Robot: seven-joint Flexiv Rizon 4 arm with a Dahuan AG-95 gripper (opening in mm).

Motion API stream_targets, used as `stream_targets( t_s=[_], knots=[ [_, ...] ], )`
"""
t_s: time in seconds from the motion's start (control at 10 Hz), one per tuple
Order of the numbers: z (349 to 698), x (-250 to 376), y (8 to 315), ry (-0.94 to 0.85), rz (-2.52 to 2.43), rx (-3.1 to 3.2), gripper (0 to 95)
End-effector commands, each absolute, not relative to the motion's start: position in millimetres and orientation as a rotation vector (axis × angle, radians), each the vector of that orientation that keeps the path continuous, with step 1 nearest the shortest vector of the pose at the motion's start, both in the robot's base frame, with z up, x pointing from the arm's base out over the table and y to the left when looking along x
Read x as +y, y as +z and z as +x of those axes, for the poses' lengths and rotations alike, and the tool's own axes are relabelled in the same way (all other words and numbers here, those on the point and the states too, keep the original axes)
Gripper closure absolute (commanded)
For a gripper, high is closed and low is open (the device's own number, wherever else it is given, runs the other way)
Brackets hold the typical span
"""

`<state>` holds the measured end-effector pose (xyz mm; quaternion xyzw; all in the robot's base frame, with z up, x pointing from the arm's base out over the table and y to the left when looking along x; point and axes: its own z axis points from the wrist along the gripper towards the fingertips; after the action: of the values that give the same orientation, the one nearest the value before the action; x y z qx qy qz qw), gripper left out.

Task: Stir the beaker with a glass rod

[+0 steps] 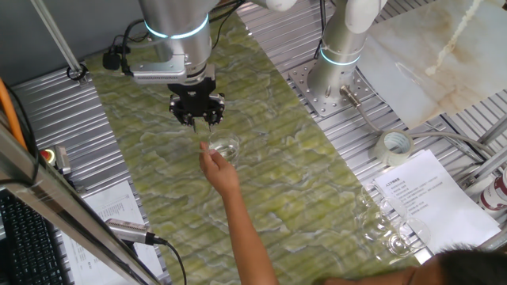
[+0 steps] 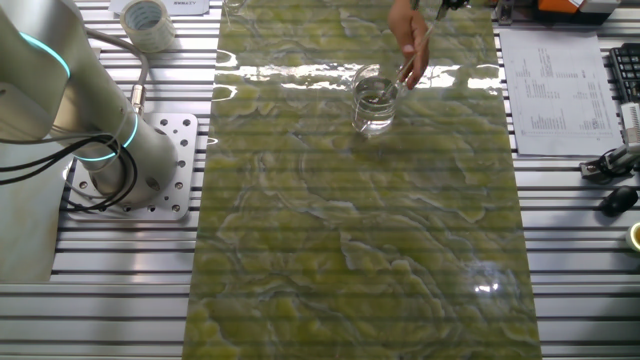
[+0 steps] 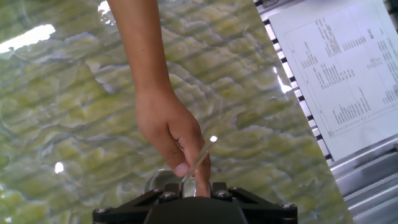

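Note:
The beaker (image 1: 224, 149) (image 2: 373, 100) is a short clear glass standing on the green marbled mat (image 1: 277, 198). A person's hand (image 1: 215, 168) (image 2: 408, 40) (image 3: 168, 124) holds the thin glass rod (image 2: 412, 58) (image 3: 200, 158) at a slant, its lower end inside the beaker. My gripper (image 1: 198, 120) (image 3: 196, 186) hangs just above the beaker and the hand. Its jaws stand apart, with the rod's upper part and a fingertip below them. In the hand view only the beaker's rim (image 3: 155, 180) shows, left of the jaws.
The person's forearm (image 1: 245, 229) reaches in from the front edge. A tape roll (image 1: 394, 145) (image 2: 145, 18), printed sheets (image 1: 428, 190) (image 2: 550, 90) (image 3: 348, 68) and a cluster of clear glass vessels (image 1: 388, 229) lie beside the mat. The arm's base (image 1: 329, 87) (image 2: 130, 170) is bolted nearby.

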<state>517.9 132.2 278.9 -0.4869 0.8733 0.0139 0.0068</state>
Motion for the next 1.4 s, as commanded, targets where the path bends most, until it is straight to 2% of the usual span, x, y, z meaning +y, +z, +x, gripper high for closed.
stream_targets(
  t_s=[0.1, 0.9, 1.4],
  knots=[
    [518.2, 126.1, 284.1, 0.027, -1.181, 2.915, 95.0],
    [539.9, 76.3, 267.9, 0.013, -0.191, 3.13, 95.0],
    [540.9, 74.4, 265.7, 0.015, -0.092, 3.129, 95.0]
  ],
)
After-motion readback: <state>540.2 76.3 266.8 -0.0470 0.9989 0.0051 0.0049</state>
